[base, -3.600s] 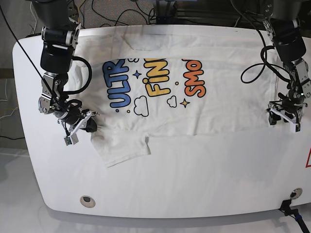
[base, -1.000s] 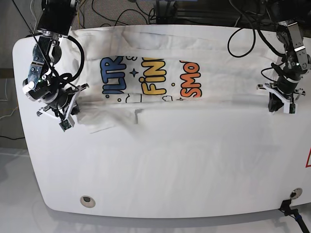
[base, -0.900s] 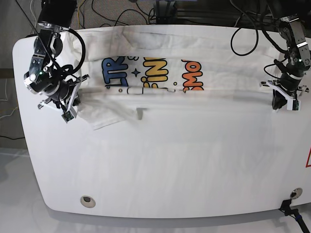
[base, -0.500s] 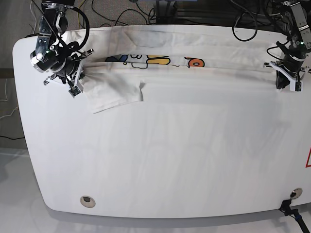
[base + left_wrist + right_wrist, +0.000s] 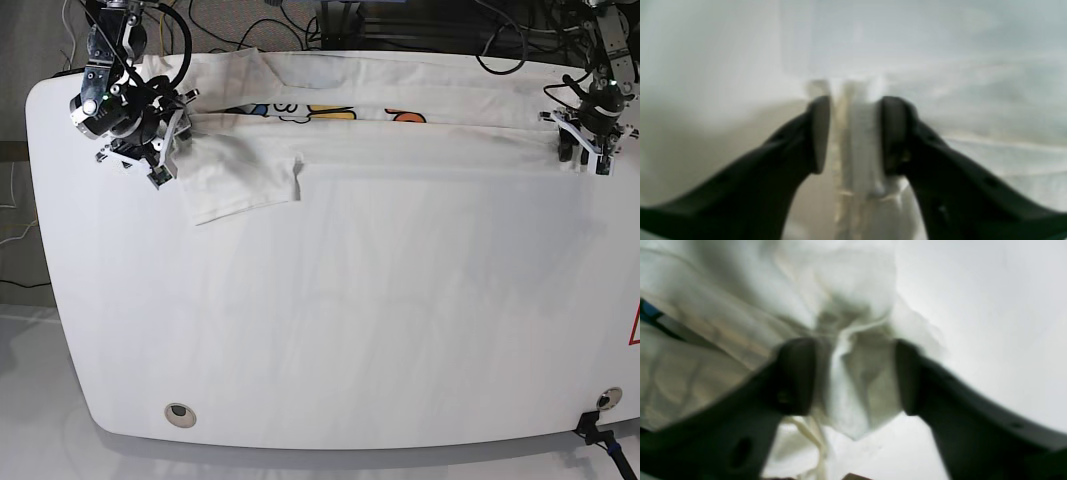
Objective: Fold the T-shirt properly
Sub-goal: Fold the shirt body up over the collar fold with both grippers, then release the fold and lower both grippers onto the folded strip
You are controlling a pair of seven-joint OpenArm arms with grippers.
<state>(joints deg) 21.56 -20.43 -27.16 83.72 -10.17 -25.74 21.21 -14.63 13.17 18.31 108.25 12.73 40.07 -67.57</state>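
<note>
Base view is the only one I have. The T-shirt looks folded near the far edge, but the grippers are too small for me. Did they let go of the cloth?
Observer: In the left wrist view the left gripper has its jaws parted, with a strip of the T-shirt between them.
Operator: And the right side?
Observer: The right gripper also stands parted, with bunched cloth in the gap.
Operator: Is the print visible there?
Observer: Only a small blue patch at the picture's left edge.

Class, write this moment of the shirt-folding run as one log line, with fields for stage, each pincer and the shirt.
stage: fold carried to far edge | left pincer: open, cloth between jaws | right pincer: open, cloth between jaws | T-shirt: folded band, print mostly hidden
</note>
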